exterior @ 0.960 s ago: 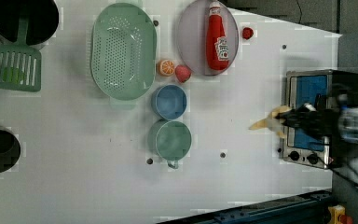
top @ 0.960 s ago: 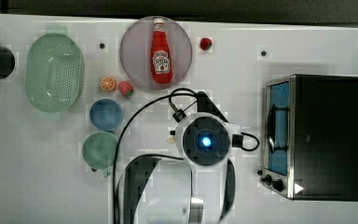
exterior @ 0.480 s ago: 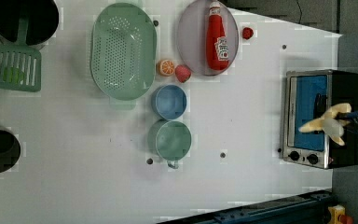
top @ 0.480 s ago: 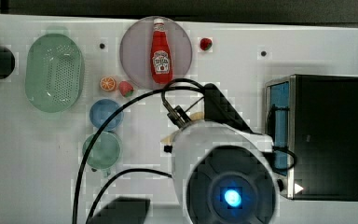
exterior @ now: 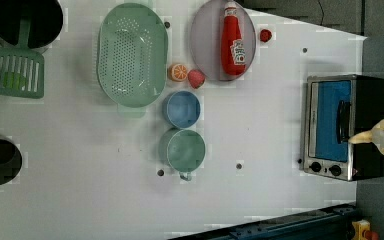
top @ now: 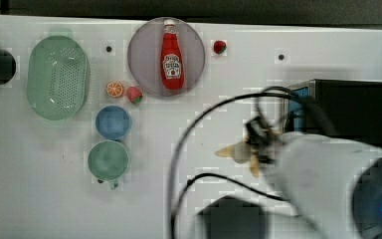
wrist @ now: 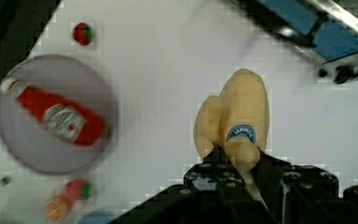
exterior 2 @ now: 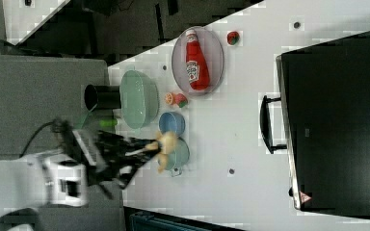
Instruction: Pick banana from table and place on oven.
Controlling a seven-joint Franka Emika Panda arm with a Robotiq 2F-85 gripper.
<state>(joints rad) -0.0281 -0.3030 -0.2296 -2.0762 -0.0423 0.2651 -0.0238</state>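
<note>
- The end effector is clenched on the banana; the wrist view shows its 2 dark fingers pinching the fruit's lower end, with the rest of the fruit jutting out beyond them.
- The banana is off the tabletop, carried in the air. In the left view it hangs at the oven's right edge, over the black top, its long axis lying roughly across the picture.
- The relation that matters, as I judge it: the fruit has to end up squarely above the oven's flat black top before it is let go. The views disagree on how close that is. The top view puts the banana over bare tabletop to the left of the oven, and the right view puts it near the green cup, well apart from the oven.
- Height above the oven cannot be read from any view.
- Hard to make out: the arm is blurred in the top and right views, its bulk and cables cover part of the oven in the top view, and the fingers are little more than a dark smear there.
</note>
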